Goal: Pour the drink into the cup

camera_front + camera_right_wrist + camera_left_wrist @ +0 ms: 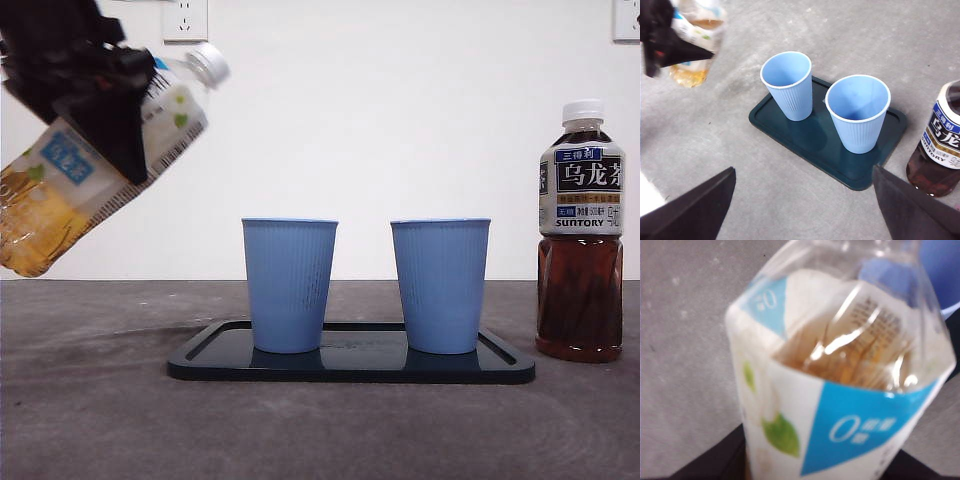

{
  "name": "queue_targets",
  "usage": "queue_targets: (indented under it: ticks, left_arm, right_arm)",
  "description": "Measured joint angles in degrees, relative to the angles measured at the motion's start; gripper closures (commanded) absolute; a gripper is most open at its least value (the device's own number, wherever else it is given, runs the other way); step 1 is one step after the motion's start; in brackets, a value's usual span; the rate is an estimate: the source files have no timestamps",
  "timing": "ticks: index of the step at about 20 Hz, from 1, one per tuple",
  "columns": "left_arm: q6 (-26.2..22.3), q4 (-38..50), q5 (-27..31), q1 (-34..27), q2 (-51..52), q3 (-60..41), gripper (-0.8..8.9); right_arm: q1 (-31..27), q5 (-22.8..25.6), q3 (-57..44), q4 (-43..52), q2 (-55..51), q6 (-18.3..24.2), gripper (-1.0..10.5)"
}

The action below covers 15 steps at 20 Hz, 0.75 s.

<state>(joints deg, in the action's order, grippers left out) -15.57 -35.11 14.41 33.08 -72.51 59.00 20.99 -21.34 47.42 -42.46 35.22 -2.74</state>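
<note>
Open grey tabletop point(90, 400) in front of and to both sides of the dark green rectangular tray point(350, 368). On the tray, two ribbed blue paper cups point(290, 285) point(440, 285), a narrow gap between them. Beside the tray, a tall brown oolong tea bottle with white cap point(581, 230); above the tabletop, clear of the cups, a tilted clear plastic bottle of pale yellow tea point(100, 165).

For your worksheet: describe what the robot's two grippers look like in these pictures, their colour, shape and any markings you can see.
Both are matt black with no markings visible. The left gripper shows in the front view as a dark, angular, blocky mass narrowing to wedge-shaped jaws. The right gripper shows in its own wrist view as two flat, triangular black jaws with straight edges. No cables can be seen.
</note>
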Motion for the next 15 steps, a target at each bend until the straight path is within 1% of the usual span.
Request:
queue_targets:
  ticks: [2,6,12,15]
  left_arm:
    - [-3.06,-1.44,4.55,2.03,-3.76,2.38,7.0]
    - [-8.66,-2.71,16.98,6.03,-11.1,6.67,7.0]
    - [-15.1,-1.9,29.64,9.03,-16.46,10.16,7.0]
    - [-18.47,-2.03,32.74,10.12,-17.7,10.16,7.0]
  right_arm:
    - [0.0,-0.07,0.0,1.05,0.0,0.0,5.1]
    - [0.0,-1.18,0.0,2.84,0.0,0.02,5.1]
    - [0.0,-1.25,0.0,4.24,0.0,0.02,5.1]
    - [0.0,-1.44,0.0,5.77,0.0,0.02,5.1]
